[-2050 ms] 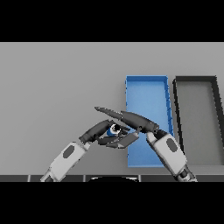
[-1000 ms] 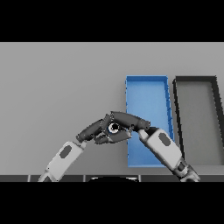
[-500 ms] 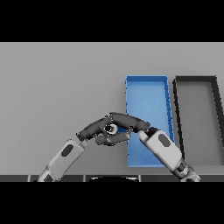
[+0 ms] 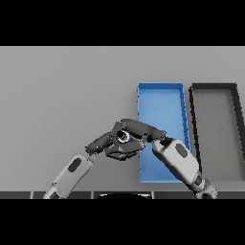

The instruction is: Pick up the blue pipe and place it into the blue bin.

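Head view shows the right hand [image 4: 139, 131] and left hand [image 4: 117, 146] curled together around the blue pipe [image 4: 123, 137], just left of the blue bin [image 4: 160, 88], where an uneven release could drop it onto the table [image 4: 57, 95].

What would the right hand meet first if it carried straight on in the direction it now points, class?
The right hand points toward the view's left, and the left hand lies right there, with the blue pipe between them. It would likely meet those first, though depth is unclear.
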